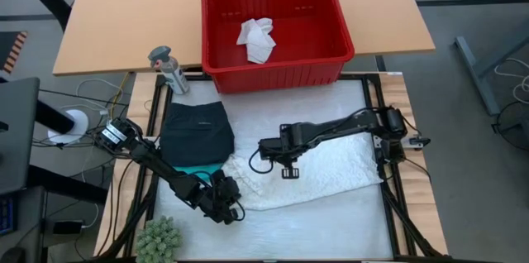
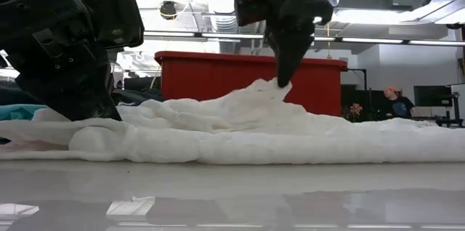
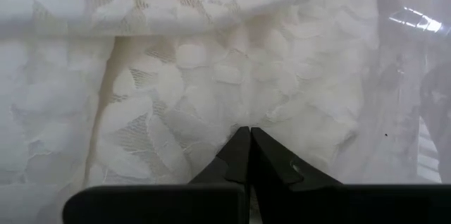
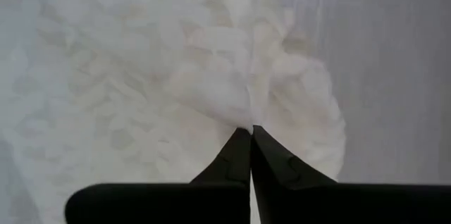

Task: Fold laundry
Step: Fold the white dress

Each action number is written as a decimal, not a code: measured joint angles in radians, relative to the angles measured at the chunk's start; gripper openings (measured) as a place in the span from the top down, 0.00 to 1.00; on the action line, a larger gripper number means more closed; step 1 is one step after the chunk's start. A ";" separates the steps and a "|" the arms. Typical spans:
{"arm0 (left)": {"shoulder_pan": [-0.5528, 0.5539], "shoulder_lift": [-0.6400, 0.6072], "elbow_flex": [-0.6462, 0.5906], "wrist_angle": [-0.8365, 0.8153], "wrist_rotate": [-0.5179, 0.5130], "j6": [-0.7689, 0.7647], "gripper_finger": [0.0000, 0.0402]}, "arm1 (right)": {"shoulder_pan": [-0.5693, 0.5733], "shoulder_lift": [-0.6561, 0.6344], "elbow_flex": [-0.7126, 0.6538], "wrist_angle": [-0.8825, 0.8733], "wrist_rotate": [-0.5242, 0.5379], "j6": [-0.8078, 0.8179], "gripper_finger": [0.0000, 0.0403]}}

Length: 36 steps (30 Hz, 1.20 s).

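A white lace garment (image 1: 318, 172) lies spread across the middle of the table, the laundry item in hand. My right gripper (image 4: 251, 129) is shut on a raised peak of it near its left part (image 2: 280, 84). My left gripper (image 3: 249, 134) is shut on the same garment at its near-left corner (image 1: 235, 205), low at the table. Folded black shorts (image 1: 197, 133) lie left of the white garment on a teal cloth (image 1: 198, 168). Another white cloth (image 1: 257, 40) lies inside the red basket (image 1: 331, 56). My left gripper pinches the lace cloth (image 3: 243, 122) between its two shut fingertips, slanting down from the table's left near side. The cloth there lies low on the table; one layer or several, I cannot tell. My right gripper pinches a gathered bunch of the white cloth (image 4: 246, 108) between its fingertips from above, pointing steeply down. The bunch rises into a peak (image 2: 269, 89) under the fingers, while the garment around it stays on the table.
The red basket stands at the table's far edge. A grey bottle-like object (image 1: 169, 69) stands far left, and a small green fuzzy plant (image 1: 157, 240) sits at the near-left corner. A person (image 2: 396, 100) sits far off in the room behind.
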 joint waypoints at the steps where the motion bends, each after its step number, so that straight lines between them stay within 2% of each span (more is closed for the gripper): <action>1: 0.000 0.000 0.000 0.000 0.000 0.000 1.00 | 0.001 0.000 0.000 0.008 0.000 -0.005 0.93; 5: 0.000 0.000 0.000 0.000 0.002 0.000 1.00 | 0.001 0.000 0.000 -0.004 -0.070 -0.010 0.90; 14: -0.012 0.000 0.000 0.000 0.005 0.000 1.00 | 0.008 0.000 0.000 -0.138 -0.149 -0.058 0.71; 18: -0.014 0.000 0.000 0.000 0.005 0.000 1.00 | 0.014 -0.045 -0.003 0.025 -0.253 -0.114 0.64; 22: -0.021 0.000 0.000 0.000 0.004 -0.001 1.00 | 0.050 -0.078 0.002 0.217 -0.263 -0.208 0.60; 28: -0.028 0.000 0.000 -0.002 0.004 -0.001 1.00 | 0.118 -0.040 -0.001 0.285 -0.213 -0.358 0.55; 33: -0.029 0.000 0.000 0.002 0.004 0.000 1.00 | 0.118 0.008 -0.002 0.338 -0.209 -0.318 0.50; 36: -0.029 0.000 0.000 0.009 0.004 0.009 1.00 | 0.122 0.026 0.000 0.390 -0.171 -0.323 0.48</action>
